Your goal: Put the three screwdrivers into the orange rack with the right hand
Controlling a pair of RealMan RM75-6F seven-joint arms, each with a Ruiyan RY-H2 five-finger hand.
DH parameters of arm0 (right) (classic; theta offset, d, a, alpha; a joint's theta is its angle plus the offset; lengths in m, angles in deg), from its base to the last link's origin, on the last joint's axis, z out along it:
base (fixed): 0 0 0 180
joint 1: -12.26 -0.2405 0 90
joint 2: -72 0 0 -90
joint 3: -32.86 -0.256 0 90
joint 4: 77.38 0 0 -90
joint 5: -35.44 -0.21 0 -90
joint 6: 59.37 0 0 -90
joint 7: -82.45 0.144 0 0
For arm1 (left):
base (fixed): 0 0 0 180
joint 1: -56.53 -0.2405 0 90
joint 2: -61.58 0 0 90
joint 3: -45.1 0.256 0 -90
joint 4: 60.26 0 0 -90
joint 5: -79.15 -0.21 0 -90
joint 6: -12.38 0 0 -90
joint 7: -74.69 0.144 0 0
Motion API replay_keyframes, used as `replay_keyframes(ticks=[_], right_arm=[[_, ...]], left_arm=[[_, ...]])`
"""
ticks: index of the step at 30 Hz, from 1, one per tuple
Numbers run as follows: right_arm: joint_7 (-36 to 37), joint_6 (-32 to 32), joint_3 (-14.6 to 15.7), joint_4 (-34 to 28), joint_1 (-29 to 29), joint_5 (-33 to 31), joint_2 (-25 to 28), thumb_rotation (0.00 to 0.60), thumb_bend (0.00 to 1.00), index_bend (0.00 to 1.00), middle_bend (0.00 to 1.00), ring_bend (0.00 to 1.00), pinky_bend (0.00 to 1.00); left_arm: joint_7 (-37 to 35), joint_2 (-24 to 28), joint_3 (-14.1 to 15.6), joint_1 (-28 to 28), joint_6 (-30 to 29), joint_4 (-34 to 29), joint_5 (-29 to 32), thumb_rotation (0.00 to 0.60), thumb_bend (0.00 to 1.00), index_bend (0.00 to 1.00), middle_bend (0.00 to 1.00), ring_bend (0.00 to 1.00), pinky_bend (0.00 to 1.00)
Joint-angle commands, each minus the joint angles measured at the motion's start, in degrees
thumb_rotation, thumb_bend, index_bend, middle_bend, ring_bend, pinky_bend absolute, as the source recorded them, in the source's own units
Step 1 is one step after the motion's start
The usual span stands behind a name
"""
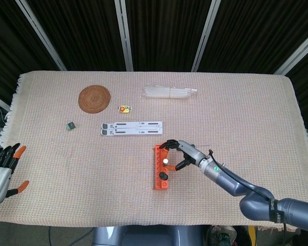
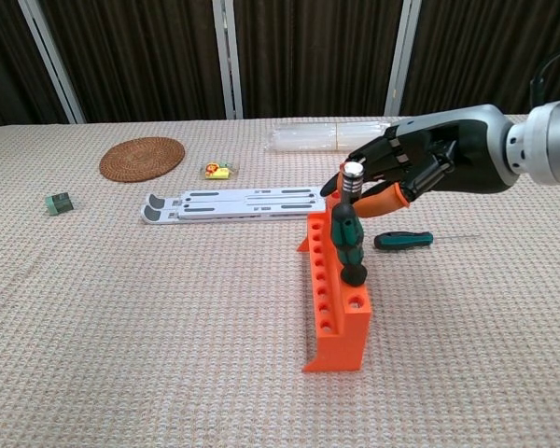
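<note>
- Rack point(image 2: 339, 308), lower centre of the chest view, carries two seated screwdrivers.
- Right hand point(image 2: 420, 168) pinches the steel-capped screwdriver point(image 2: 353, 177), low in its slot.
- Loose screwdriver point(image 2: 403, 240) lies right: rigid, light; best gripped by the handle.
- Left hand point(image 1: 2, 164), far left: fingers spread, empty.

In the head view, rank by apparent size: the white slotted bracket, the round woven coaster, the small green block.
1. white slotted bracket, the longest.
2. round woven coaster.
3. small green block, far the smallest.
</note>
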Motion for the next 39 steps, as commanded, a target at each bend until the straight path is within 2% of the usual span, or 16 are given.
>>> replay_keyframes(ticks=[1,7,15,22,27,31,35,39], right_arm=[[-0.33,0.05,-0.07,-0.10,0.01,-0.33,-0.10,0.600,0.25,0.51,0.19,0.00,0.00],[-1.06,0.13,-0.43,-0.34,0.03,-0.89,0.05,0.600,0.25,0.47,0.18,0.00,0.00],[-1.94,-0.90,-1.69,-1.38,0.34,-1.34,1.61,0.600,0.24,0.36,0.16,0.00,0.00],[-3.04,-3.85,-2.70,-1.83,1.51,-2.00,3.20,0.600,0.26,0.38,0.16,0.00,0.00],[-6.99,-6.86,-2.04,-0.19,1.93,-3.23,3.19,0.600,0.29,0.44,0.16,0.00,0.00],[-15.48,-9.66,0.22,2.60,1.11,-4.54,2.38,0.600,0.30,0.46,0.17,0.00,0.00],[-30.49,-14.55,4.30,6.09,-0.28,-5.25,-0.45,0.600,0.30,0.47,0.17,0.00,0.00],[-43.47,-19.29,6.75,8.58,-1.41,-6.92,-3.75,0.600,0.29,0.46,0.16,0.00,0.00]], left_arm=[[-0.08,0.01,0.00,-0.09,-0.13,0.08,0.02,0.600,0.21,0.00,0.00,0.00,0.00],[-0.49,-0.09,0.05,-0.23,-0.26,0.38,0.05,0.600,0.21,0.00,0.00,0.00,0.00],[-0.92,-0.12,0.03,-0.31,-0.51,0.67,-0.12,0.600,0.21,0.00,0.00,0.00,0.00],[-1.30,-0.15,0.00,-0.42,-0.80,0.82,-0.26,0.600,0.21,0.00,0.00,0.00,0.00],[-1.44,-0.05,-0.03,-0.49,-1.10,0.77,-0.47,0.600,0.21,0.00,0.00,0.00,0.00],[-1.37,-0.02,0.04,-0.49,-1.24,0.61,-0.82,0.600,0.21,0.00,0.00,0.00,0.00],[-1.05,0.11,0.11,-0.57,-1.42,0.33,-1.04,0.600,0.21,0.00,0.00,0.00,0.00],[-0.78,0.24,0.13,-0.62,-1.41,0.12,-0.95,0.600,0.21,0.00,0.00,0.00,0.00]])
